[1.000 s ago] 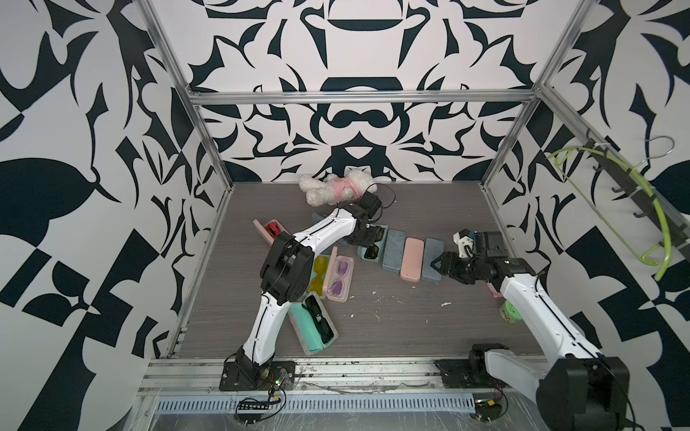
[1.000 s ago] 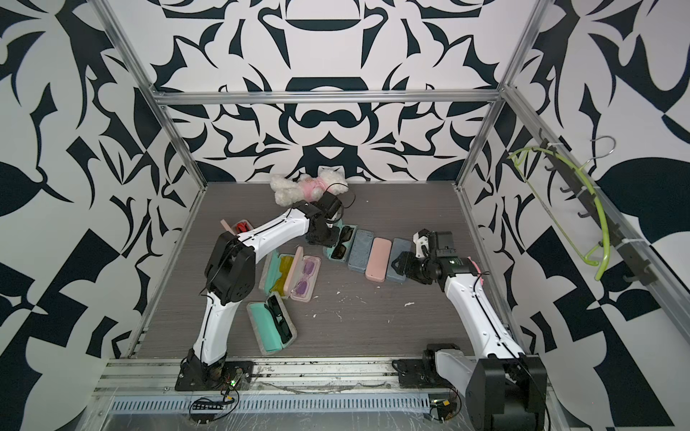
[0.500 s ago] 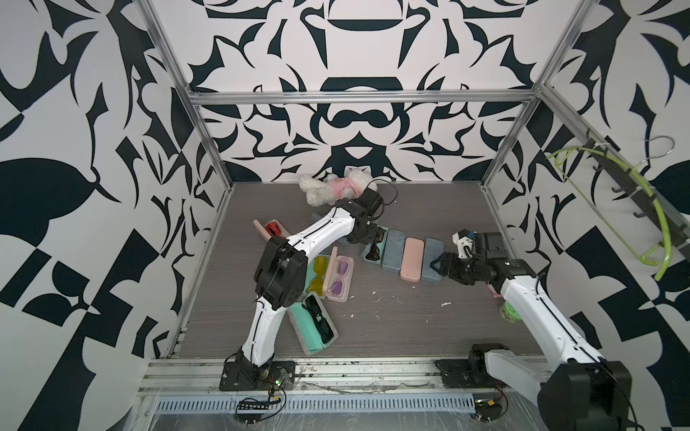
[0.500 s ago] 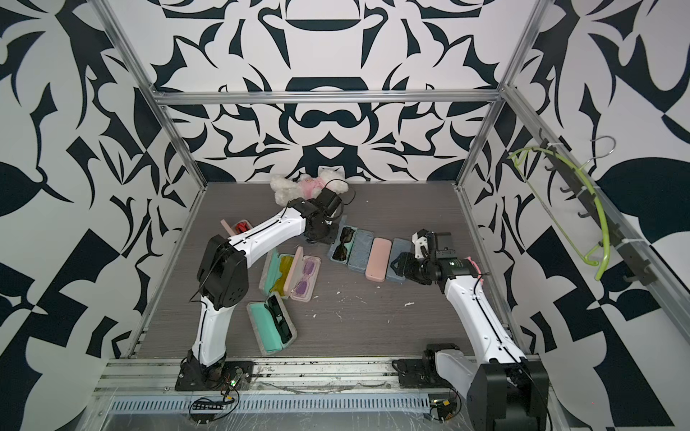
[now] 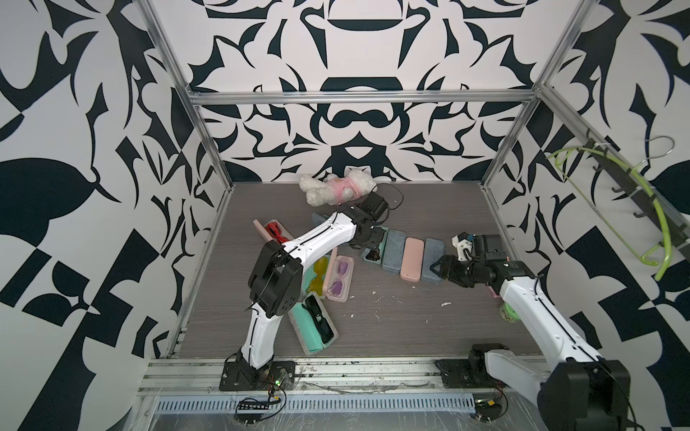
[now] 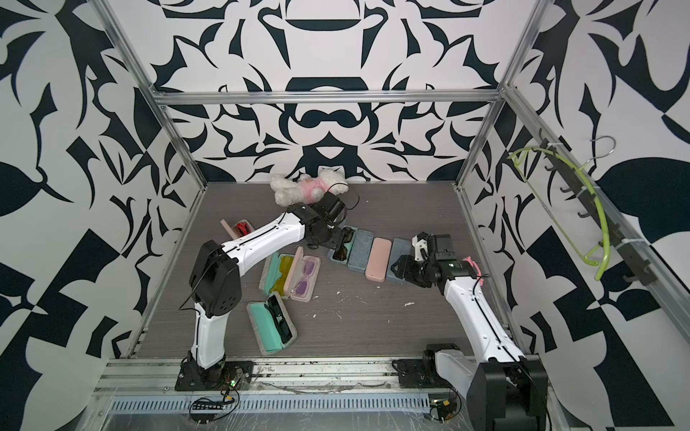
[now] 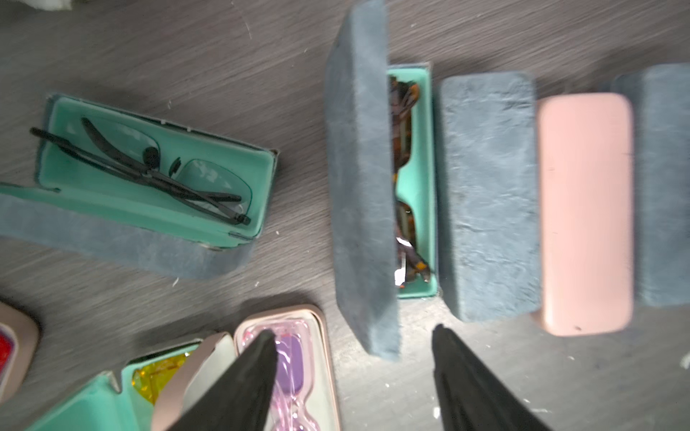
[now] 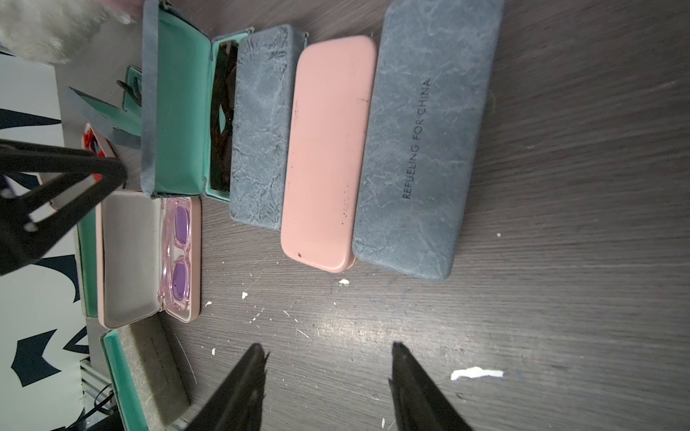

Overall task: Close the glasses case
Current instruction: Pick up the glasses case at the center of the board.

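Note:
The glasses case [image 7: 358, 186] is blue-grey with a teal lining and holds tortoiseshell glasses [image 7: 405, 156]. Its lid stands roughly upright over the tray, leaving the glasses showing. It is the left end of a row of cases in both top views [image 5: 373, 254] [image 6: 340, 250]. My left gripper [image 7: 353, 330] is open just off the case's short end with nothing between its fingers, and it hovers over that end in both top views [image 5: 367, 239] [image 6: 328, 239]. My right gripper [image 8: 328, 344] is open and empty over bare floor, beside the row's right end [image 5: 437, 266].
Closed cases lie in the row: blue-grey [image 5: 395, 248], pink [image 5: 412, 259], blue-grey [image 5: 433, 257]. Open cases hold purple glasses [image 5: 339, 278], yellow glasses [image 5: 317, 276], black glasses [image 5: 315, 326], red glasses [image 5: 272, 231] and thin black glasses [image 7: 149, 179]. A plush toy [image 5: 338, 190] lies at the back.
My left gripper has gone from shut to open and moved slightly right, toward the case. The right arm has not moved.

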Robot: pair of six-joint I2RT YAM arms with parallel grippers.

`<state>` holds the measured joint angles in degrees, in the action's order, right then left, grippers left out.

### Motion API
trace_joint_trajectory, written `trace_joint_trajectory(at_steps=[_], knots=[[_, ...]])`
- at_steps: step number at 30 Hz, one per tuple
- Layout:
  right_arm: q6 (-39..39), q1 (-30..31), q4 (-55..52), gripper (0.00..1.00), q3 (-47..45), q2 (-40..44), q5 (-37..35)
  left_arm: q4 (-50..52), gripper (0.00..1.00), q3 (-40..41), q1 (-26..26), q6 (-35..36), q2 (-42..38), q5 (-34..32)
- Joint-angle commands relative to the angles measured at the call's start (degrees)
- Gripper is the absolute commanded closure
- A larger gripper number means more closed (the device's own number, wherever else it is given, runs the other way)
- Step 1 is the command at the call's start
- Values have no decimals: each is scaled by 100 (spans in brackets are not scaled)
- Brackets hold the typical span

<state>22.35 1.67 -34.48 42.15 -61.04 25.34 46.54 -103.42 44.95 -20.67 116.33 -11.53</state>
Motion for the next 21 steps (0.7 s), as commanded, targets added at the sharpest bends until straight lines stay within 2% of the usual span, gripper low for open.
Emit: trace_joint_trajectory(at_steps=[1,8,11,14,21], knots=[[13,36,108,44,-39,142,91,174,27,-251,23,84,136,-108],[7,58,90,41,-101,274,146,397,27,-713,23,216,742,-255],[7,70,86,40,-132,308,172,479,31,-883,49,282,969,-360],[20,82,133,35,-180,312,212,564,39,-1032,75,356,1166,-481],[25,211,340,13,-258,382,361,601,62,-1041,84,394,1268,-569]])
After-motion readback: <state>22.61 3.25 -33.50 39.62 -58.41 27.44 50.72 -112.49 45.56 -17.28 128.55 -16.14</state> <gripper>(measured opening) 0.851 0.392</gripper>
